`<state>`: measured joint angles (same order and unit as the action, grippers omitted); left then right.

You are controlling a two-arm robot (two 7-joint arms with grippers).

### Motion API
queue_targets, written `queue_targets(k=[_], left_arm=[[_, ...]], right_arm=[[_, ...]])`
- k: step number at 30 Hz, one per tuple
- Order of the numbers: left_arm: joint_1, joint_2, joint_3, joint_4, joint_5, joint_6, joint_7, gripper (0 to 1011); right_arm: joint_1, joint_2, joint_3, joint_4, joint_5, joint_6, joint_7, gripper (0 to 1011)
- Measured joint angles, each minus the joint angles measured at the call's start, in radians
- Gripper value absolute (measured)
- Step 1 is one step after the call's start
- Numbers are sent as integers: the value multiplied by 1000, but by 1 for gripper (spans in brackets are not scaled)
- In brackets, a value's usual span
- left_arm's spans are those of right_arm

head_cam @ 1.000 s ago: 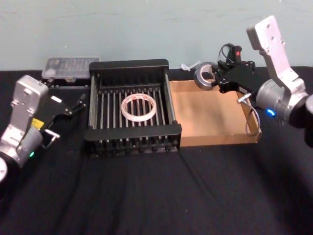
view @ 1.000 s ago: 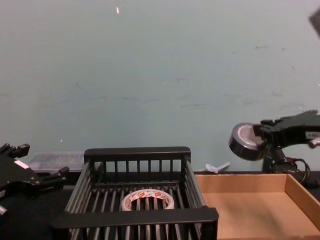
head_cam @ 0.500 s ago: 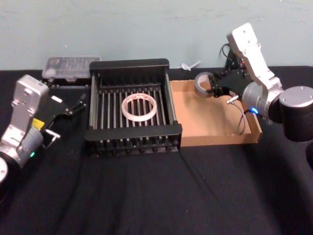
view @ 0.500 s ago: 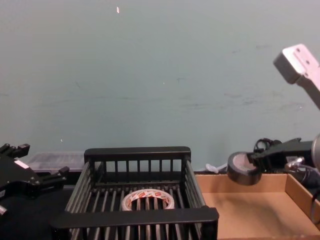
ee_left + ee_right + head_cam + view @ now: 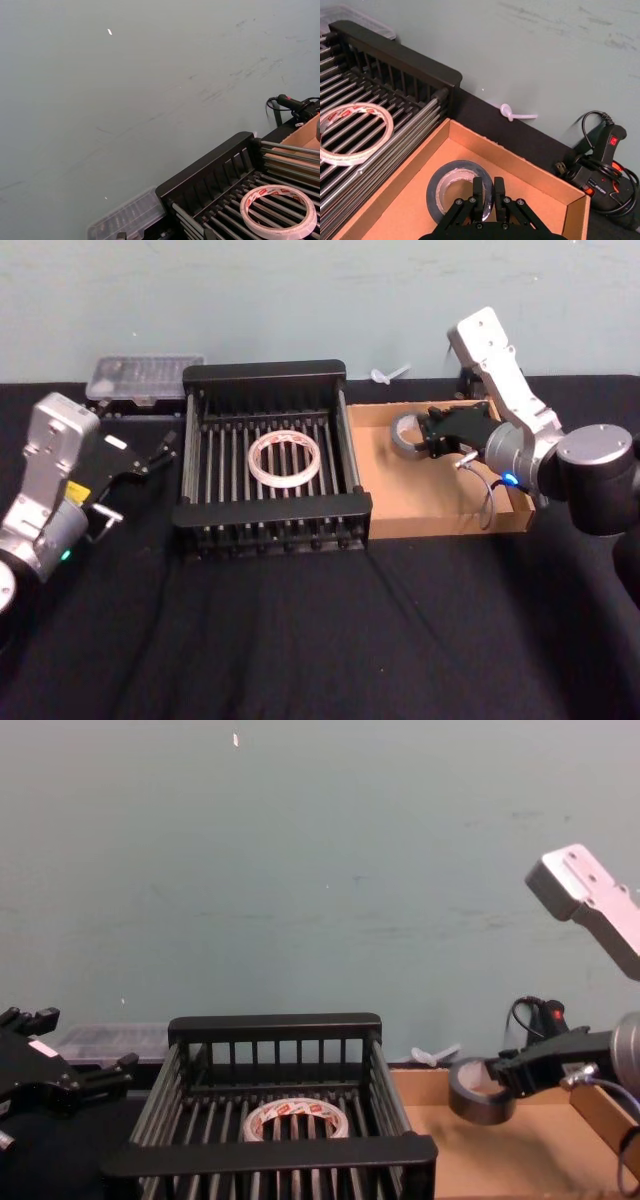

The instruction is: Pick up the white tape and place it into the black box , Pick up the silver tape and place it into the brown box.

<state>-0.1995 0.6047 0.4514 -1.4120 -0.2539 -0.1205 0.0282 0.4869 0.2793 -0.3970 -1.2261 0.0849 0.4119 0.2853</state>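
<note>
The silver tape (image 5: 403,434) (image 5: 451,192) (image 5: 478,1093) hangs low inside the brown box (image 5: 430,490) (image 5: 402,215) (image 5: 530,1150), near its back left corner. My right gripper (image 5: 425,436) (image 5: 487,184) (image 5: 503,1078) is shut on the roll's rim. I cannot tell whether the roll touches the floor of the box. The white tape (image 5: 253,458) (image 5: 247,210) (image 5: 357,107) (image 5: 262,1120) lies flat on the bars of the black box (image 5: 270,372) (image 5: 210,165) (image 5: 395,50) (image 5: 275,1028). My left gripper (image 5: 158,453) (image 5: 75,1045) rests open beside the crate's left wall.
A clear plastic case (image 5: 145,375) stands behind the crate on the left. A small white plastic piece (image 5: 390,372) (image 5: 512,114) and a black glue gun (image 5: 600,165) with its cable lie behind the brown box. Black cloth covers the table in front.
My right gripper has carried the silver tape forward and down, from above the brown box's back edge to low inside it. The left arm and the white tape have not moved.
</note>
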Motion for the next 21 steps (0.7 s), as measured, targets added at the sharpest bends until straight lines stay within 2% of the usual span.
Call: queue_targets(k=[13, 20, 21], left_arm=[[0, 0, 0, 0, 0, 0, 0, 1001], [0, 0, 0, 0, 0, 0, 0, 1001], [0, 0, 0, 0, 0, 0, 0, 1001]], right_arm=[[-1, 1, 0, -1, -3, 1, 2, 139], [-2, 1, 0, -2, -1, 0, 1, 342], [-2, 1, 1, -2, -1, 0, 0, 396]])
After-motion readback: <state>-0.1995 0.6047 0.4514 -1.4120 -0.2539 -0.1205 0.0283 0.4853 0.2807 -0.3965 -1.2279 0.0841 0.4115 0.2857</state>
